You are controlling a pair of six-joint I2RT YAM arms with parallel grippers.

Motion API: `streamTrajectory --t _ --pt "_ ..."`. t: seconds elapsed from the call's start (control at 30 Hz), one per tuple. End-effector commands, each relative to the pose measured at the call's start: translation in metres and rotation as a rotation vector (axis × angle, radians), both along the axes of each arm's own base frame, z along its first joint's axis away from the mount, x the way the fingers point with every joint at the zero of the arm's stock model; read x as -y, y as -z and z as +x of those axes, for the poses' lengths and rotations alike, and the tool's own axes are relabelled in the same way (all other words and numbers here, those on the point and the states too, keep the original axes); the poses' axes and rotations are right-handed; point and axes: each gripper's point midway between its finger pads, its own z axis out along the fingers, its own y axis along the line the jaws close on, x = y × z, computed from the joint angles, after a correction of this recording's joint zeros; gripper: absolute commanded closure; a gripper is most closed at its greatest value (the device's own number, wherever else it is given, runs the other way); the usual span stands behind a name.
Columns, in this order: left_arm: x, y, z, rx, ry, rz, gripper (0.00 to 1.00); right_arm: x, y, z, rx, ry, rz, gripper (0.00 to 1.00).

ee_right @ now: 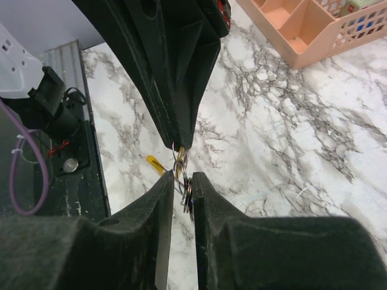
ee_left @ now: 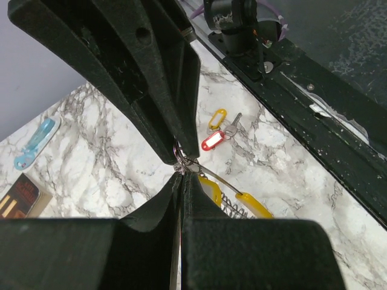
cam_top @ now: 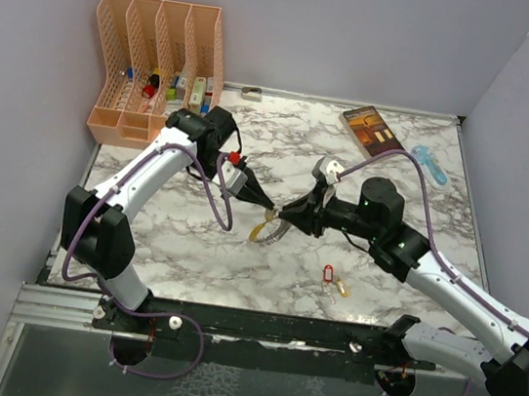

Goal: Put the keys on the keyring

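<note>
Top external view is showing both arms extending inward over the marble table [cam_top: 189,247], wrists pitching downward, so that the two grippers are meeting tip to tip above the middle of the surface. The left arm is reaching in from the left with its elbow raised. The right arm is stretching in lower from the right base.

Writing:
- The book [cam_top: 372,129] at the far right of the table is carrying pale lettering on a dark brown cover, too small to read.
- The red tag [ee_left: 213,141] and the yellow tag [ee_left: 217,117] on the keys [cam_top: 334,280] are each showing a white label window. Any text on them is too small to make out.

Gripper condition:
- The left gripper [cam_top: 265,209] is holding its jaws pressed flush together, pinching a wire loop of the keyring [cam_top: 261,233] at the very tips.
- The right gripper [cam_top: 290,212] is holding its fingers [ee_right: 208,205] a narrow slit apart, with ring loops sitting in that slit. Whether the fingers are pressing on the loops cannot be told.

Location of parts:
- The keyring is hanging below the joined tips, with yellow plastic pieces and a wire coil dangling under it.
- The keys are lying flat on the table nearer the front edge, well apart from the keyring and not threaded on it.
</note>
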Motion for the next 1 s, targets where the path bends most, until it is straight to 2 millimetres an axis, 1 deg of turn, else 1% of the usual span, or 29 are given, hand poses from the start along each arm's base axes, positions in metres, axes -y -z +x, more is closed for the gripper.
streamTrajectory --t 0.0,0.07,0.13,0.2,0.3,0.5,0.73,0.87,0.97 --pt "0.0 -0.017 -0.002 0.035 0.002 -0.011 1.0 0.012 -0.012 0.004 0.039 0.072 0.029 0.76" --pt "0.0 -0.019 -0.001 0.039 0.001 -0.008 1.0 0.016 -0.012 0.004 0.047 0.091 0.024 0.66" --pt "0.0 -0.02 -0.001 0.041 0.0 -0.008 1.0 0.02 -0.012 0.005 0.058 0.111 0.022 0.58" --pt "0.0 -0.022 -0.001 0.042 0.0 -0.013 1.0 0.023 -0.009 0.005 0.06 0.121 0.014 0.54" --pt "0.0 -0.024 -0.002 0.043 0.001 -0.014 1.0 0.023 -0.007 0.005 0.066 0.121 0.015 0.52" --pt "0.001 -0.029 -0.005 0.044 0.003 -0.015 1.0 0.021 -0.002 0.01 0.126 0.118 0.022 0.51" --pt "0.001 -0.035 -0.01 0.041 0.006 -0.012 1.0 0.022 -0.015 0.014 0.283 0.11 0.076 0.51" --pt "0.002 -0.036 -0.01 0.043 0.008 -0.012 1.0 0.015 -0.018 0.013 0.275 0.085 0.095 0.52" --pt "0.003 -0.035 -0.008 0.039 0.01 -0.011 1.0 0.007 -0.022 0.01 0.259 0.048 0.139 0.54"
